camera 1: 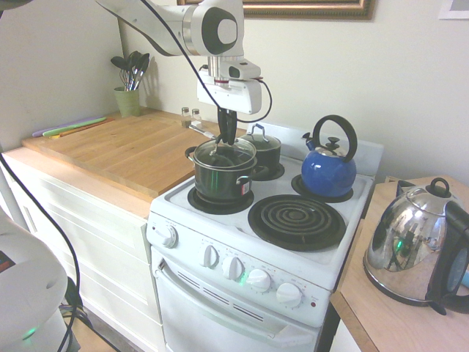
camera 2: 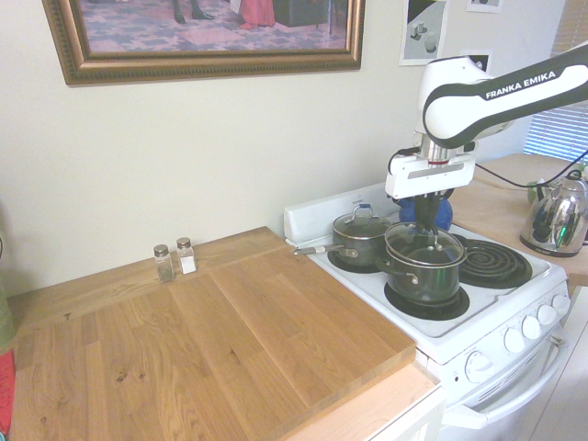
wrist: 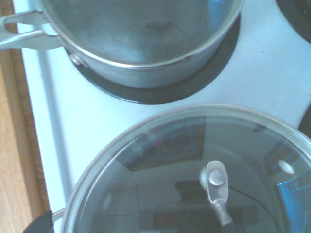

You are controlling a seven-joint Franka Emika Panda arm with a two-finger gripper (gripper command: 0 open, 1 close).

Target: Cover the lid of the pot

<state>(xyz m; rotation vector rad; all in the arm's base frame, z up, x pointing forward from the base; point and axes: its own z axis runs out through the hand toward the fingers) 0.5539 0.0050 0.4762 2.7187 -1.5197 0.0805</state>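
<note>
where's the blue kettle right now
In the first exterior view, the blue kettle sits on the stove's back right burner, right of the smaller lidded pot and behind the large empty front burner.

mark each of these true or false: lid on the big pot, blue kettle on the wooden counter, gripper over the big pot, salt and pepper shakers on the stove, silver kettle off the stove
1. The glass lid sits on the big pot. True.
2. The blue kettle stands on the wooden counter. False: it is on a back burner of the stove.
3. The gripper is over the big pot. True.
4. Both shakers are on the stove. False: they stand on the wooden counter.
5. The silver kettle is off the stove. True.
</note>
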